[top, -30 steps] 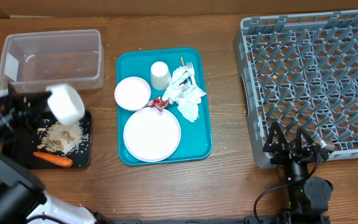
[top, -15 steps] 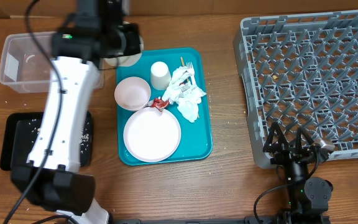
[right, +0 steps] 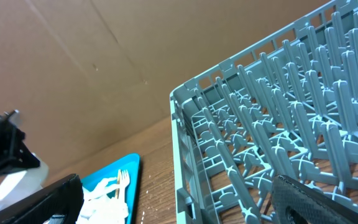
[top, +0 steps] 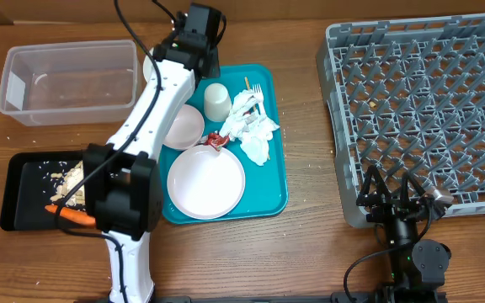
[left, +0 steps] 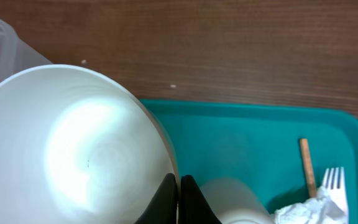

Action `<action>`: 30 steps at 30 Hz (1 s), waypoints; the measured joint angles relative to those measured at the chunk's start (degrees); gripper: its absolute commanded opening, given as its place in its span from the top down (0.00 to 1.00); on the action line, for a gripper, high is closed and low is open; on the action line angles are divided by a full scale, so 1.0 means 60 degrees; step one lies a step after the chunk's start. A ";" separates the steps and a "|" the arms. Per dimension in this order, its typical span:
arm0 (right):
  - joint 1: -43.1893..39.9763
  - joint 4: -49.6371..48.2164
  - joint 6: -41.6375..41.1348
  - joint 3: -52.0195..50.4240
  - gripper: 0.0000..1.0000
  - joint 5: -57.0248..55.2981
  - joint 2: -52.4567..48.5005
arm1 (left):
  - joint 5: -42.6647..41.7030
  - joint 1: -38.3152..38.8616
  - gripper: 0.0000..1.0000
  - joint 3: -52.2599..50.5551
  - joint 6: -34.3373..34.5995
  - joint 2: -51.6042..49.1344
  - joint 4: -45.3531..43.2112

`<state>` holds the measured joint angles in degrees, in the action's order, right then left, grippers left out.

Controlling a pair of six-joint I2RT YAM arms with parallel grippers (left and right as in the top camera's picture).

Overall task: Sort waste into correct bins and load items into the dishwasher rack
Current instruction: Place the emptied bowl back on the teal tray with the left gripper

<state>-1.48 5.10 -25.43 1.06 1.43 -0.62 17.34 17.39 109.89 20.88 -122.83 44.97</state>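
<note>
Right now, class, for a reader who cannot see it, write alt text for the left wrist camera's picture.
A white bowl, pinched at its rim by the left arm's black fingers, fills the left of the frame, with a wooden table behind it. At lower right, a teal tray holds a cup, a wooden stick, a white fork and a crumpled napkin.

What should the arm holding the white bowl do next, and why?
Probably set the bowl down on the teal tray. The left end effector is shut on its rim, the bowl looks empty, and the food scraps lie in the black tray.
</note>
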 measured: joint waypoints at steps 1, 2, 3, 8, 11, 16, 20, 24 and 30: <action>0.0000 0.0004 0.0004 0.0000 0.00 0.0000 0.0000 | 0.0000 0.0000 0.93 0.0000 0.0000 -0.0146 -0.0004; 0.0000 0.0004 0.0000 0.0000 0.00 0.0000 0.0000 | 0.0000 0.0000 0.93 0.0000 0.0000 -0.0255 0.0000; 0.0000 0.0004 0.0000 0.0000 0.00 -0.0004 0.0000 | 0.0000 0.0000 0.92 0.0000 0.0000 -0.0317 0.0000; 0.0000 0.0004 -0.0004 0.0000 0.00 0.0000 0.0000 | 0.0000 0.0000 0.71 0.0000 0.0011 -0.0499 0.0069; 0.0000 0.0004 -0.0004 0.0000 0.00 0.0000 0.0000 | -0.0182 0.0000 0.64 0.0000 0.0051 -0.0499 0.0222; 0.0000 0.0000 0.0000 0.0000 0.00 0.0004 0.0000 | -0.0248 0.0000 0.62 0.0000 0.0033 -0.0499 0.0557; 0.0000 -0.0004 0.0000 0.0000 0.00 0.0000 0.0000 | -0.0255 0.0000 0.55 0.0062 0.0033 -0.0423 0.1311; 0.0000 0.0007 0.0000 0.0000 0.00 0.0004 0.0000 | -0.0284 0.0000 0.00 0.0630 0.0025 0.0033 0.2459; 0.0004 -0.0004 -0.0007 0.0000 0.00 0.0000 -0.0004 | 0.0044 -0.0138 0.00 0.1840 0.0208 0.2801 0.3869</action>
<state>-1.45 5.08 -25.47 1.06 1.43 -0.64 17.61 16.56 120.92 22.13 -106.02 68.18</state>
